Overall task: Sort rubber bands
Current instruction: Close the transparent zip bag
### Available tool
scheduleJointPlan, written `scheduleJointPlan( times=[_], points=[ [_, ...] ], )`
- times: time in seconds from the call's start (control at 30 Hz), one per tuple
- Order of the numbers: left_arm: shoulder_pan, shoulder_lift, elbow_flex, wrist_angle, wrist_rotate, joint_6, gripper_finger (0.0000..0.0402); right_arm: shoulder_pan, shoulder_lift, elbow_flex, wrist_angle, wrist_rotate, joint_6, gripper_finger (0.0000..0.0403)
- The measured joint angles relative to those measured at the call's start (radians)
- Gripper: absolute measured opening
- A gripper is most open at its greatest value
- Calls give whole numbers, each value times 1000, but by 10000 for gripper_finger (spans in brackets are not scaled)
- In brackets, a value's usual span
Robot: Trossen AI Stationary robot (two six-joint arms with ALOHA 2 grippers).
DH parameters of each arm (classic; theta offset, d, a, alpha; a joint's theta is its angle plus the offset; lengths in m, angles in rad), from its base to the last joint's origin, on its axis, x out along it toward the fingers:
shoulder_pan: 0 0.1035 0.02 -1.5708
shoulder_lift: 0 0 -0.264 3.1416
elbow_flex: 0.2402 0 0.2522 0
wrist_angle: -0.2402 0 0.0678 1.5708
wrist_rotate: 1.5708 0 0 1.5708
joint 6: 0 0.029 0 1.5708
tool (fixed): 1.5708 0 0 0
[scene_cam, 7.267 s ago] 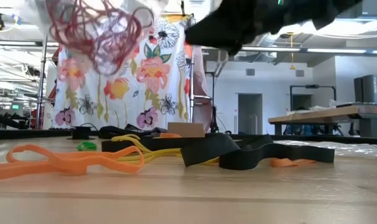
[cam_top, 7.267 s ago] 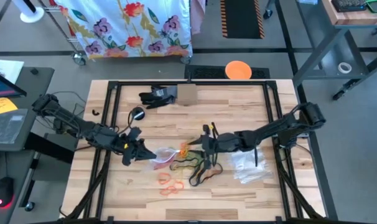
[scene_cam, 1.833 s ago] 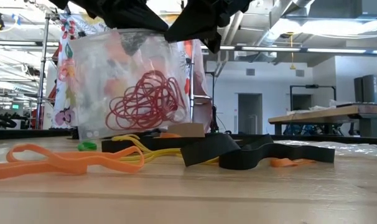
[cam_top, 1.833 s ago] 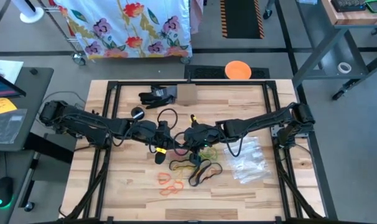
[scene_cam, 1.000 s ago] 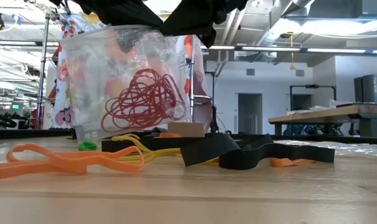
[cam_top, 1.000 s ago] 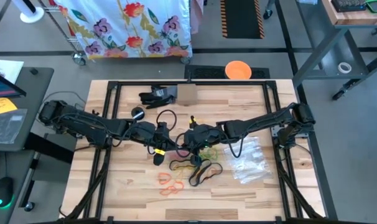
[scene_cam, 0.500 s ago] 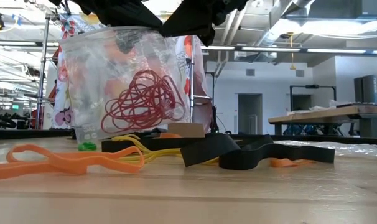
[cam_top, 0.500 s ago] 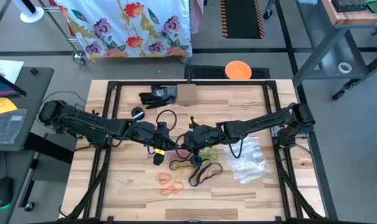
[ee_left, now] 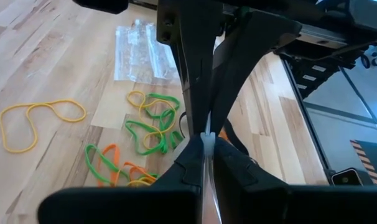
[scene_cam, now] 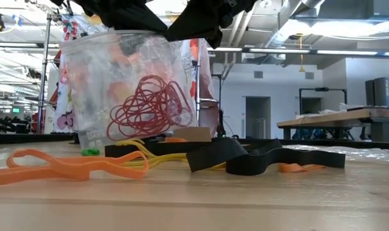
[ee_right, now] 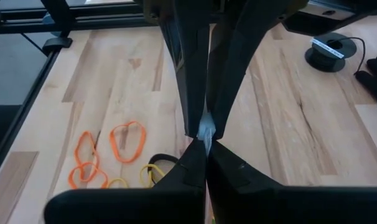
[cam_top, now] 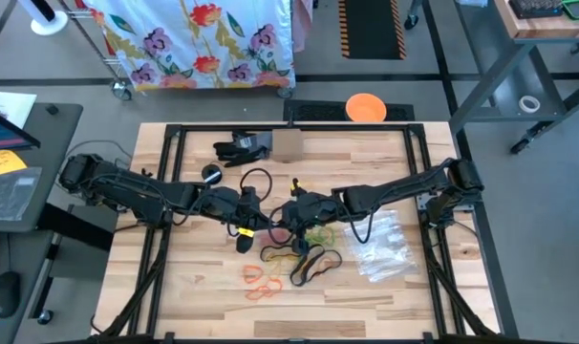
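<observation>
A clear zip bag (scene_cam: 127, 90) with a tangle of red rubber bands (scene_cam: 153, 109) inside hangs over the table's middle. My left gripper (cam_top: 268, 223) and my right gripper (cam_top: 282, 222) meet tip to tip above it, both shut on its top edge. Loose rubber bands lie on the table nearer the front: orange (scene_cam: 66, 167), yellow (scene_cam: 149, 154), wide black (scene_cam: 246, 157) and a small green one (scene_cam: 88, 151). The high view shows them as orange (cam_top: 261, 280), black (cam_top: 309, 266) and green-yellow (cam_top: 318, 234) groups. My left gripper pinches the bag's top edge (ee_left: 207, 138) between its two fingers, coming from the table's left and slanting down. The bag hangs below, its lower end (scene_cam: 85, 136) near the table; whether it touches I cannot tell. My right gripper pinches the same top edge (ee_right: 206, 134) between its two fingers, slanting down from the table's right, tip to tip with the left one. The bag hangs slack beneath it.
A stack of clear bags (cam_top: 380, 247) lies at the right. A black glove (cam_top: 240, 148), a cardboard box (cam_top: 287, 143) and a black round thing with a cable (cam_top: 210, 174) sit at the back. The black frame rails (cam_top: 175, 191) border the table.
My left gripper has moved down and turned, and my right gripper has moved a little. The bag has been carried lower and toward the table's middle, and the red bands inside it have moved with it.
</observation>
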Motion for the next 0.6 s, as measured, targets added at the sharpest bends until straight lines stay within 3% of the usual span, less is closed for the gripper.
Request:
scheduleJointPlan(
  times=[0.6],
  points=[
    [-1, 1, -3, 6, -11, -10, 6, -2, 0, 2, -17, -32, 35, 0]
  ],
)
